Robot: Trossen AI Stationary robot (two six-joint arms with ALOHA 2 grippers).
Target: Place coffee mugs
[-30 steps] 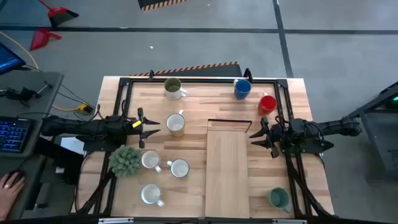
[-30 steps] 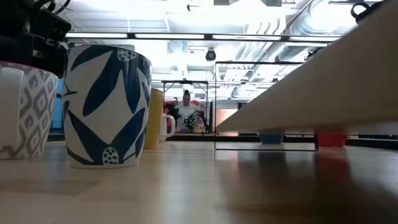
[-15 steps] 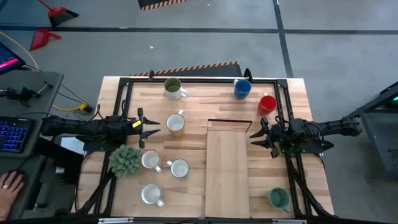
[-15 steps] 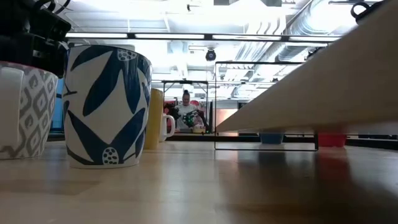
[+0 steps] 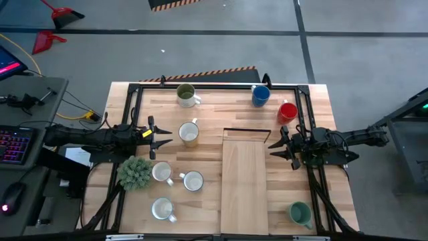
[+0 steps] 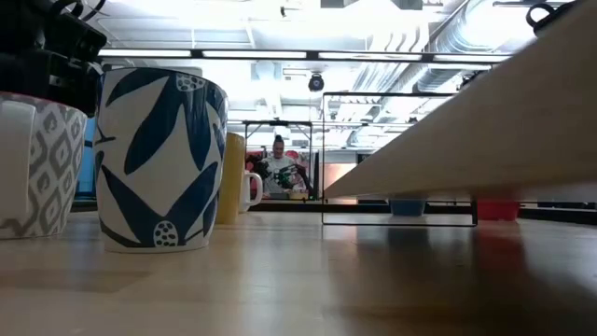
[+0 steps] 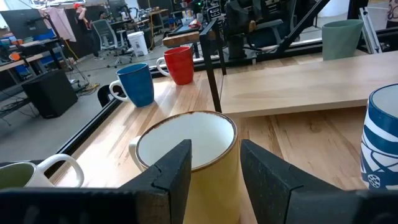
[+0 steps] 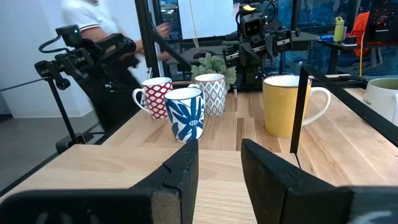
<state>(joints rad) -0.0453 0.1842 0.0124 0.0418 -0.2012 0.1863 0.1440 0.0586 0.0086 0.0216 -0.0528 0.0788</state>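
Eight mugs stand upright on the table. In the high view: olive [image 5: 186, 95], blue [image 5: 260, 96], red [image 5: 288, 111], teal [image 5: 300, 213], a yellow-sided cream one [image 5: 189, 133], and three white ones [image 5: 162, 173], [image 5: 192, 181], [image 5: 162, 209]. My left gripper [image 5: 160, 137] is open and points at the yellow mug [image 7: 186, 149] from the table's left, a short way off. My right gripper [image 5: 275, 146] is open at the right edge of the raised wooden board [image 5: 244, 177], pointing left. The low view shows the blue-leaf mug [image 6: 159, 159] close up.
A bushy green plant [image 5: 136, 173] stands near the left arm, beside the white mugs. The raised board runs from mid-table to the near edge. A black frame [image 5: 221, 85] borders the table. A desk with a keyboard [image 5: 13, 144] stands left of the table.
Both arms and all the mugs have kept still. A person's hand that rested at the desk left of the table has gone from view.
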